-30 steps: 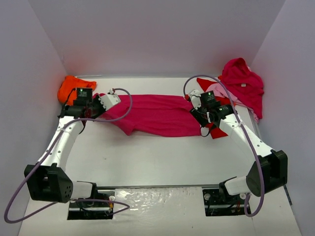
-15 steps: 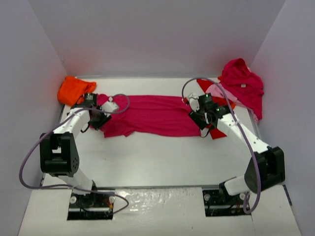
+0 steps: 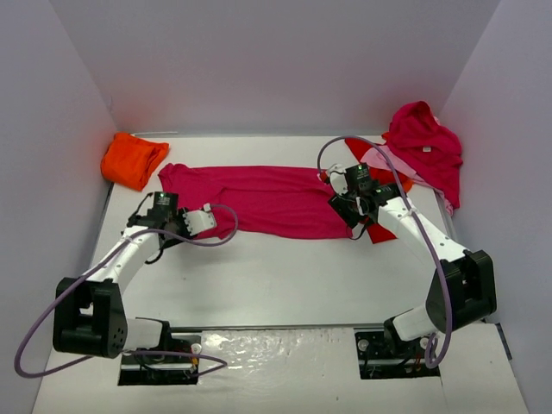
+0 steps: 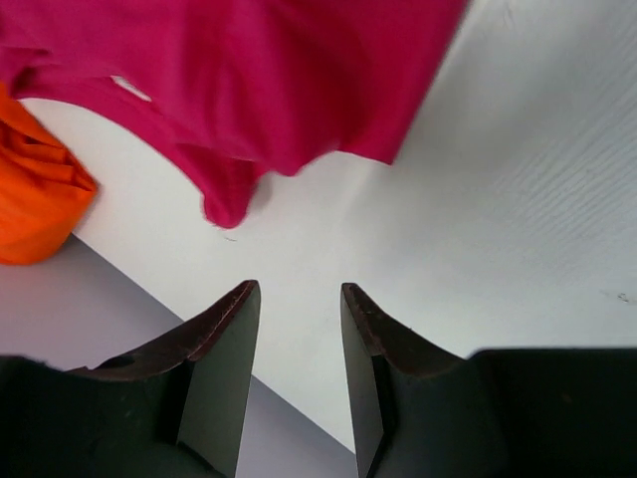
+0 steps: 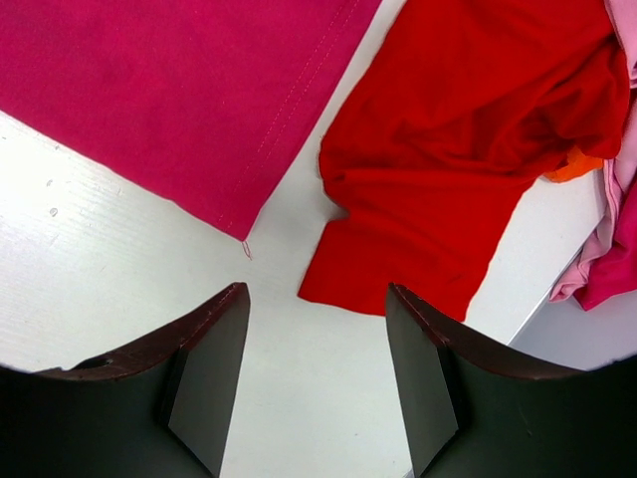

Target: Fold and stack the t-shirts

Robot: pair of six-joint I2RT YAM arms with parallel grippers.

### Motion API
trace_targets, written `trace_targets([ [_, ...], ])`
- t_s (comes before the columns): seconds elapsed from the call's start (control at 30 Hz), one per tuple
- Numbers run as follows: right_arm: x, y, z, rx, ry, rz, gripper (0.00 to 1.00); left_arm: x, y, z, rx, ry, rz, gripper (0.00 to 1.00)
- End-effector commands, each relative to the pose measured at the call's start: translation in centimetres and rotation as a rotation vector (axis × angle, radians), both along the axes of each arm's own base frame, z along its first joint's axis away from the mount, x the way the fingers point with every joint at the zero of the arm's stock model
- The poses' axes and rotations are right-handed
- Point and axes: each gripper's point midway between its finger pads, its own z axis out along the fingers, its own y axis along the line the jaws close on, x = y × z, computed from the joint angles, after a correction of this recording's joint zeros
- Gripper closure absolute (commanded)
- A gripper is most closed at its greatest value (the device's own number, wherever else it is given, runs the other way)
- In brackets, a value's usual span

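White surface: carries every item listed.

Left arm: elbow low and near, forearm reaching in toward the left end of the spread shirt.

Right arm: stretched forward and inward from its base, wrist over the right end of the same shirt.

Magenta t-shirt: largest cloth, laid flat as a long band across the middle of the surface from left to right; near edge wavy at the left, with a straight stitched hem at the right.

Crimson t-shirt: crumpled heap at the far right, against the wall.

Bright red t-shirt: rumpled, just right of the magenta hem, partly under the right arm.

Orange t-shirt: compact bundle at the far left corner, just apart from the magenta shirt.

Light pink t-shirt: small strip showing beside the crimson heap.

Right claw: jaws well parted, empty, above bare surface between the magenta hem corner and the red cloth.

Left claw: jaws narrowly parted, empty, above bare surface near the magenta shirt's left corner, not touching it.
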Motion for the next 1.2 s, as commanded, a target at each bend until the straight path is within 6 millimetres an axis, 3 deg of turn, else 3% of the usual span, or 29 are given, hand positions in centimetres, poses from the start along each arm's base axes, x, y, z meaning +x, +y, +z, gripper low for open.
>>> trace_targets([
  [0.0,0.9,0.4,1.0,0.020,-0.045,-0.011,0.46,1.7,1.7,-1.5,0.250,-0.104,-0.110,0.65],
  [0.07,0.9,0.4,0.9,0.020,-0.044,-0.014,0.46,1.8,1.4,-3.3,0.324,-0.139,-0.186,0.65],
  [0.1,0.8,0.4,0.8,0.021,-0.042,-0.016,0.45,3.0,1.2,-3.0,0.350,-0.204,-0.207,0.65],
  [0.2,0.8,0.3,0.6,0.017,-0.038,-0.019,0.45,2.8,0.6,-4.4,0.346,-0.212,-0.240,0.65],
  [0.4,0.7,0.3,0.2,0.014,-0.025,-0.025,0.45,4.7,-0.4,-3.9,0.307,-0.240,-0.220,0.65],
  [0.67,1.0,0.2,-0.1,0.000,-0.017,-0.027,0.44,4.3,-1.7,-4.9,0.341,-0.234,-0.304,0.66],
  [0.8,0.9,0.1,-0.4,-0.003,-0.010,-0.028,0.44,3.9,-2.5,-5.0,0.341,-0.216,-0.317,0.72],
  [0.83,0.9,0.1,-0.5,-0.004,-0.008,-0.027,0.44,3.7,-2.8,-5.1,0.338,-0.200,-0.320,0.78],
  [0.93,0.7,0.1,-0.7,-0.005,-0.001,-0.024,0.44,3.9,-3.6,-4.1,0.319,-0.193,-0.303,0.98],
  [1.17,1.0,0.2,-0.6,-0.005,-0.002,-0.022,0.44,3.6,-5.2,-0.7,0.173,-0.141,-0.194,1.00],
])
